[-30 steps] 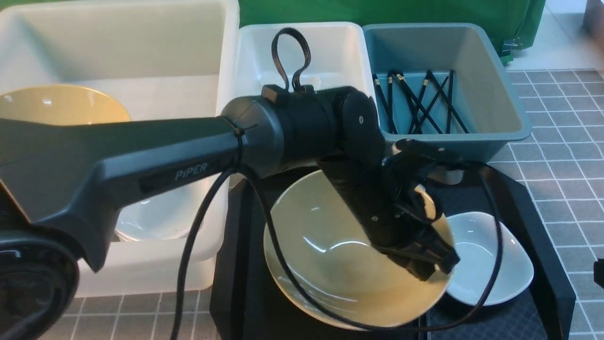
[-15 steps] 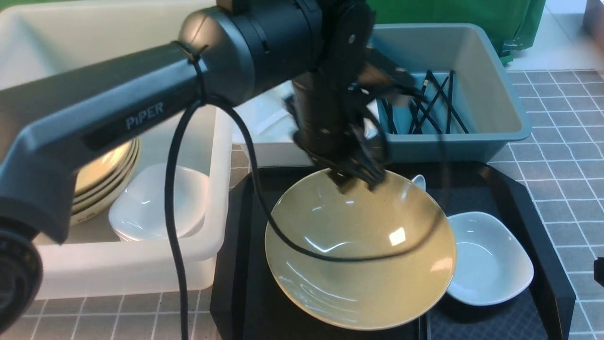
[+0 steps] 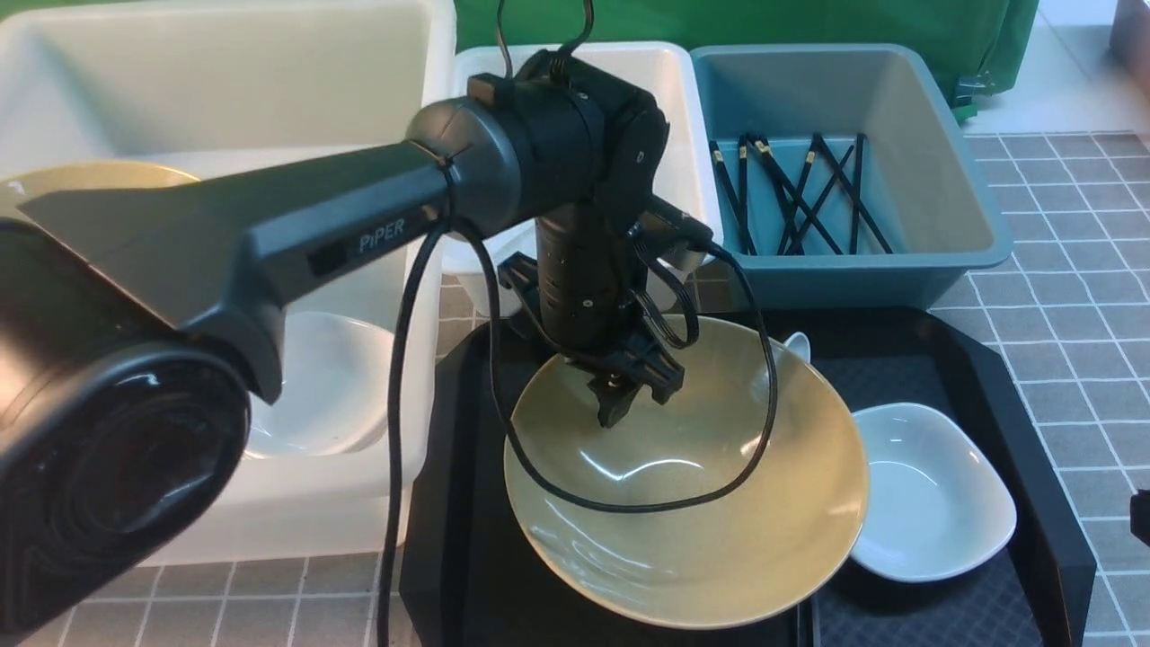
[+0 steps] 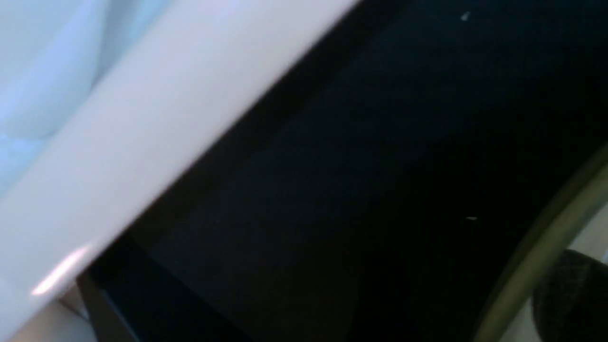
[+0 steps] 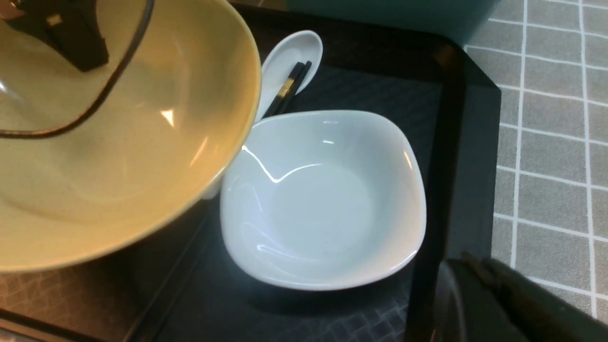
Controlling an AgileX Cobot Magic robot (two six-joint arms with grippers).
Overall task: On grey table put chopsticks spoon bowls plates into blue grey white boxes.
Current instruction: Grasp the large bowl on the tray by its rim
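Note:
A yellowish bowl (image 3: 710,530) sits on the black tray, overlapping a white plate (image 3: 934,490). My left gripper (image 3: 620,400) points down at the bowl's far-left rim, open, with one finger (image 4: 570,294) inside the rim (image 4: 536,256) and the other hidden. A white spoon (image 5: 289,54) lies behind the bowl with a pair of chopsticks (image 5: 287,88) on it. More chopsticks (image 3: 791,193) lie in the blue-grey box (image 3: 970,207). My right gripper (image 5: 470,261) hovers shut and empty at the tray's right edge, near the plate (image 5: 323,199).
The black tray (image 3: 1033,404) rests on the grey table (image 3: 1078,296). The large translucent tub (image 3: 269,81) at the left holds a yellowish bowl (image 3: 54,175) and a white plate (image 3: 314,395). The white box (image 3: 674,81) stands between tub and blue-grey box. My left arm's cable hangs into the bowl.
My left gripper left the bowl's right rim, rose and swung back, then came down at the far-left rim with its jaws now open. The bowl and plate stayed put.

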